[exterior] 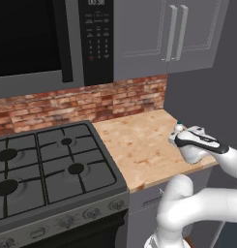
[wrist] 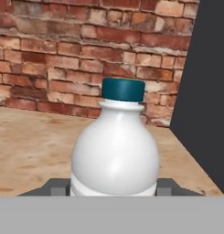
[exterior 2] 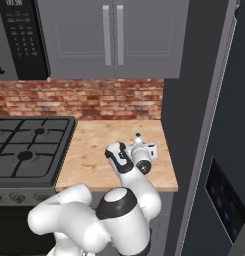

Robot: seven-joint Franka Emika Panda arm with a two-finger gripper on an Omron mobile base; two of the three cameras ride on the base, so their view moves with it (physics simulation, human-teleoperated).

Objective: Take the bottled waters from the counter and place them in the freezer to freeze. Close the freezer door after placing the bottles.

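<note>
One of the bottled waters [wrist: 114, 151], whitish with a dark blue-green cap, stands upright at the right end of the counter [exterior: 134, 145], close to the freezer's dark side wall [exterior 2: 194, 125]. My gripper [wrist: 113, 187] is shut on its lower body, a dark finger [wrist: 58, 186] pressed against each side. From the base cameras, the bottle [exterior: 178, 128] [exterior 2: 138, 141] pokes up just beyond my hand, with the gripper [exterior: 182, 136] [exterior 2: 142, 150] around it. The freezer door [exterior 2: 224, 195] shows its outer face and dark control panel at the far right.
A black gas stove [exterior: 47, 164] fills the counter's left side. A brick backsplash [exterior: 91, 104] runs behind it. Grey wall cabinets [exterior 2: 111, 35] and a microwave [exterior: 37, 38] hang overhead. Bare wood lies between the stove and the bottle.
</note>
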